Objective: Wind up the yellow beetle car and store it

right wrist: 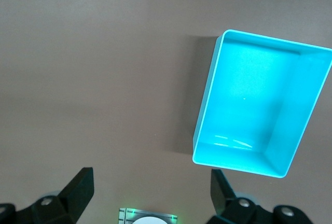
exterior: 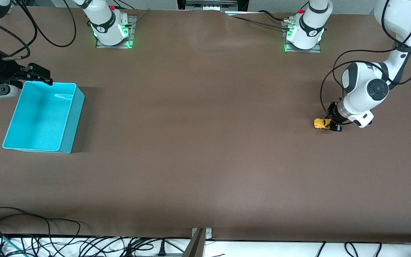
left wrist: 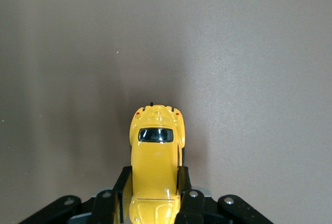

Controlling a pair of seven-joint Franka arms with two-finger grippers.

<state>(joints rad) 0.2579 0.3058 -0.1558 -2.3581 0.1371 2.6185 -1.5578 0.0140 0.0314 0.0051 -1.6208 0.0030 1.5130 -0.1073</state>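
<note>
Contact is already made at the left arm's end of the brown bench (exterior: 205, 142): the left pincer (exterior: 335, 125) sits low on the surface with its two black fingers (left wrist: 182, 182) pressed against the flanks of the small glossy yellow beetle-shaped toy car (exterior: 321, 123), so it is closed on the toy. In the left wrist view the yellow beetle car (left wrist: 154, 167) lies lengthwise between the jaws, one end sticking out ahead of them with its dark window showing. Its wheels appear to rest on the bench, which suits a pull-back toy: my reading is that the grip is kept low so the wheels can be dragged along the surface to load the spring, though the pictures alone cannot confirm the mechanism.

Storage stands well apart, at the right arm's end of the bench. The open rectangular cyan plastic bin (exterior: 68, 117) sits flat there, and both the front view and the right wrist view show its floor bare: nothing lies inside the cyan bin (right wrist: 205, 107). The right pincer (exterior: 36, 75) waits above the bench by the bin's rim on the side toward the robots' bases, its black fingers (right wrist: 78, 190) spread wide and holding nothing. Winding seems to be the step in hand, and storing is not yet done.
</note>
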